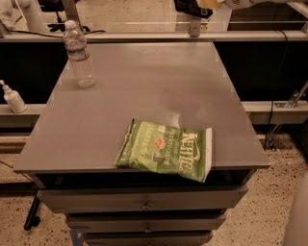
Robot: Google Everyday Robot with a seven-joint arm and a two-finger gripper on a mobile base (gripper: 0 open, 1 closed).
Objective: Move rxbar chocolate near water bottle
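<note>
The water bottle (77, 54), clear and ribbed with a white cap, stands upright at the table's far left corner. My gripper (208, 4) is at the very top edge of the view, above the table's far right side, high off the surface. It is shut on the rxbar chocolate (190, 6), a small dark bar that sticks out to the left of the pale fingers and is partly cut off by the frame's top edge. The bar is far to the right of the bottle.
A large green chip bag (166, 150) lies near the front edge of the grey table (144, 81). A small white pump bottle (13, 98) stands on a ledge to the left. Drawers sit below the tabletop. A rail runs behind the table.
</note>
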